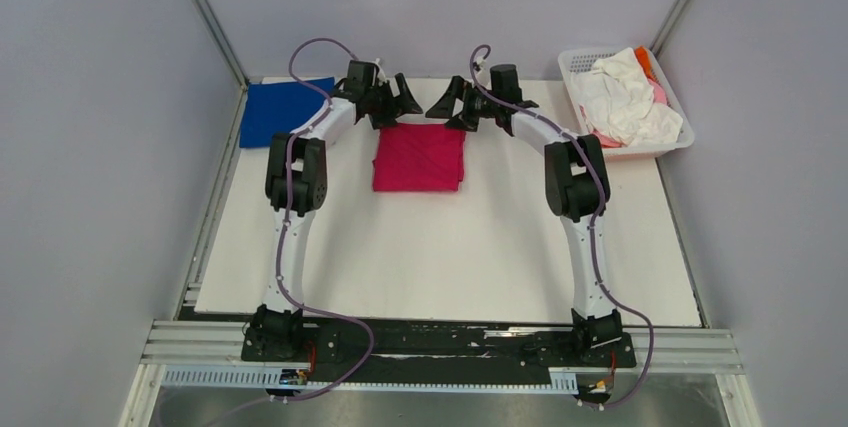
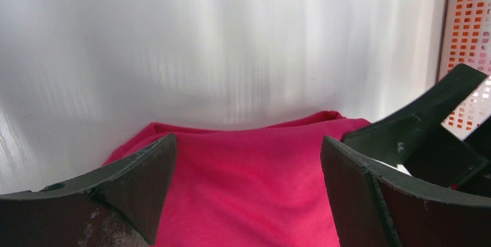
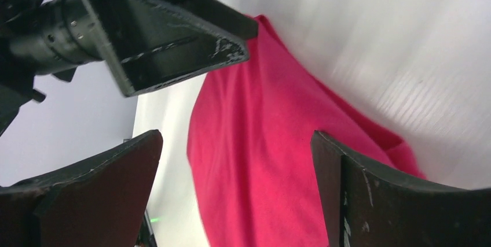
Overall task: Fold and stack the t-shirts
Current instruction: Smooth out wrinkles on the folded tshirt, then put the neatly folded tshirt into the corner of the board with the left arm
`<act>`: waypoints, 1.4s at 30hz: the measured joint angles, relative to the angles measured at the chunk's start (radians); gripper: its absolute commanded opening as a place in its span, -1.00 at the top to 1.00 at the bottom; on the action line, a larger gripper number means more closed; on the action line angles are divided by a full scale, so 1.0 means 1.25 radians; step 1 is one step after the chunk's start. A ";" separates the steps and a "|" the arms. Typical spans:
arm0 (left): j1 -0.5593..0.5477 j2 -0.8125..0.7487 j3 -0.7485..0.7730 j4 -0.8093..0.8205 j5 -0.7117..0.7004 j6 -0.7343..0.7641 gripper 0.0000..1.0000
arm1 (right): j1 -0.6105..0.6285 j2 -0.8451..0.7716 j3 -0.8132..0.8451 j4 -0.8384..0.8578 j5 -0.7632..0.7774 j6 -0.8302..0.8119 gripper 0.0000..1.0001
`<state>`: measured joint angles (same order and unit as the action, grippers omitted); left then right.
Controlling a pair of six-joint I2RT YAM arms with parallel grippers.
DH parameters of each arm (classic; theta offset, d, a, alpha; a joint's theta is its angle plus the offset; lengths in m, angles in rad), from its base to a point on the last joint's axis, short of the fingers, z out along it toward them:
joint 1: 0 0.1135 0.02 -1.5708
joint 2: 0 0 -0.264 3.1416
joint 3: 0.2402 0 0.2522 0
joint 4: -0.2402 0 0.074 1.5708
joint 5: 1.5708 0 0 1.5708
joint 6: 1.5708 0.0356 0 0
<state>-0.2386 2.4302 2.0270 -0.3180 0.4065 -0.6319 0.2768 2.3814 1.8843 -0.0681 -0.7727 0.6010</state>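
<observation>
Arms [image 1: 290, 172] arched inward — left gripper [image 1: 398, 105], right gripper [image 1: 452, 110] agape over magenta t-shirt [image 1: 419, 157].

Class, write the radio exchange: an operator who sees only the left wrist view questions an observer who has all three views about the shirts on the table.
Operator: Red cloth fills the lower half of my view. What shape is it overall?
Observer: The red shirt lies folded into a neat rectangle, towards the far side of the table.
Operator: Is any other shirt laid out?
Observer: Yes, a blue shirt lies flat at the table's far left corner, apart from the red one.
</observation>
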 measured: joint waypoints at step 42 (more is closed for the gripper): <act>-0.080 -0.777 -0.782 -0.015 -0.291 -0.025 -1.00 | 0.044 -0.815 -0.766 0.071 0.361 -0.004 -1.00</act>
<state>-0.3389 1.4590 1.0489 -0.3363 0.0425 -0.6636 0.3313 1.3621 0.9272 0.0204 -0.3218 0.5964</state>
